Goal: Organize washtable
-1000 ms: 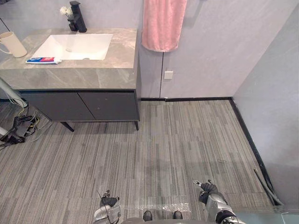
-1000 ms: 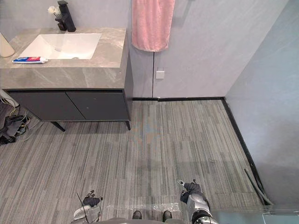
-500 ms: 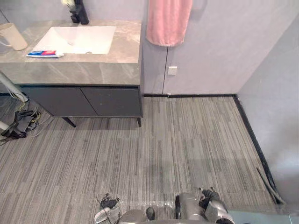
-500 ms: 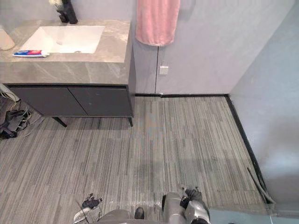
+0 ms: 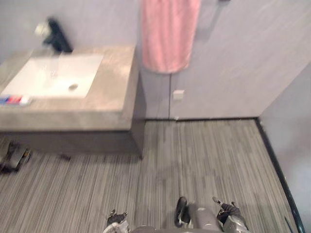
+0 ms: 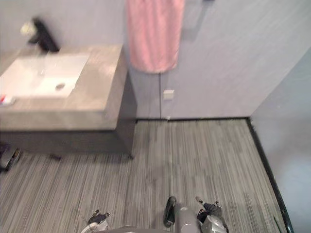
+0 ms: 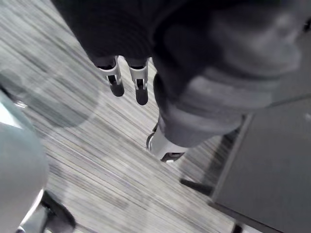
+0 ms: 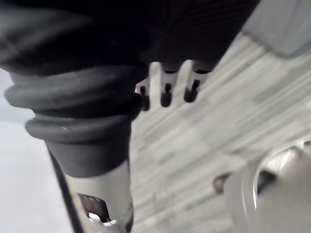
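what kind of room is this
Most likely a bathroom: a white sink set in a grey counter with a dark tap, and a pink towel hanging on the wall beside it.

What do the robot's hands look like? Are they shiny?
Yes, partly. The left hand and right hand match. Each has slim silver fingers with dark rounded tips, and a thumb set apart from them. A dark ribbed cover, like a bendy rubber sleeve, wraps the back of the hand and the wrist.
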